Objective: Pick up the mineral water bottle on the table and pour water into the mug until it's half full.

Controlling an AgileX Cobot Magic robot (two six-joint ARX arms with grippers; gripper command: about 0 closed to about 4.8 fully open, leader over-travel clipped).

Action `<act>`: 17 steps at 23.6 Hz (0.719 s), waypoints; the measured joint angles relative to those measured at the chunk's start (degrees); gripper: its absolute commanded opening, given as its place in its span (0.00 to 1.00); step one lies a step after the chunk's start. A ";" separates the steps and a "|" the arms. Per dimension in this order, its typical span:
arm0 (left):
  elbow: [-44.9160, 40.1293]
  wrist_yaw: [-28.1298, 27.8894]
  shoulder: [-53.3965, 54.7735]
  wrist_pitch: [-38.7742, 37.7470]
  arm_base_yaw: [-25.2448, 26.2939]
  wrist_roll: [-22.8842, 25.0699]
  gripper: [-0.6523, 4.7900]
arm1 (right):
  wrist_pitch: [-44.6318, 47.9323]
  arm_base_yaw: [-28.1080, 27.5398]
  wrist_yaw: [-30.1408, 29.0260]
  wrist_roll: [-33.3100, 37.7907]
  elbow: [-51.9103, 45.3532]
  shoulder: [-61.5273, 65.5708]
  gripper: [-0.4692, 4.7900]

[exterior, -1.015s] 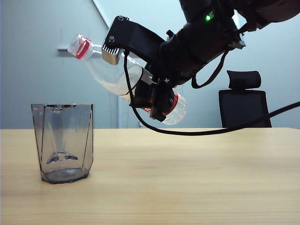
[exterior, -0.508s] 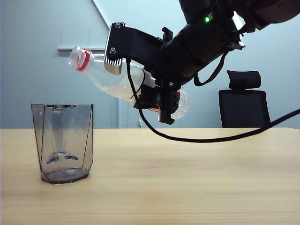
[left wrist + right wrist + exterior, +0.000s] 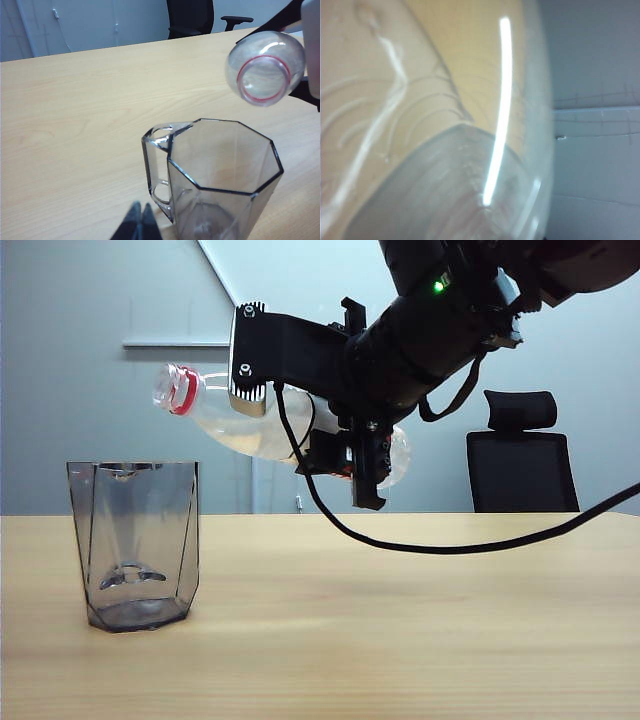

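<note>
Above the bench (image 3: pixel 400 620), the right claw (image 3: pixel 345 455) grips the mineral water bottle (image 3: pixel 250 425) around its labelled lower body, its fingers closed onto the plastic. The bottle is clear of the surface and lies close to level, with the uncapped mouth and red neck ring pointing toward the mug (image 3: pixel 135 545) and only slightly raised above the base end. Water (image 3: pixel 255 443) lies along the lower side of the bottle's body; no stream shows at the mouth. In the exterior view the mouth sits higher than the mug's rim and roughly over its right edge. The mug stands upright on the bench at the left, and it is empty.

In the left wrist view, the mug (image 3: pixel 220 180) appears from above with its faceted rim, and the bottle's open mouth (image 3: pixel 264 70) faces the camera beyond it. The left claw (image 3: pixel 141 222) shows only as two dark tips pressed together just beside the mug, holding nothing. The right wrist view is filled by the bottle's clear wall (image 3: pixel 445 120), with a bright reflection across it. An office chair (image 3: pixel 520 460) stands behind the bench.
</note>
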 measured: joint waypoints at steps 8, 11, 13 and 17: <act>0.00 0.00 0.02 0.00 0.00 0.00 0.12 | 0.02 0.00 1.75 -4.28 0.00 0.00 0.58; 0.00 0.00 0.02 0.00 0.00 0.00 0.12 | 0.15 0.07 2.95 -4.98 0.00 0.00 0.58; 0.00 0.00 0.02 0.00 0.00 0.00 0.12 | 0.33 0.11 3.50 -5.35 0.00 0.00 0.58; 0.00 0.00 0.02 0.00 0.00 0.00 0.12 | 0.52 0.26 4.20 -7.21 0.00 0.00 0.58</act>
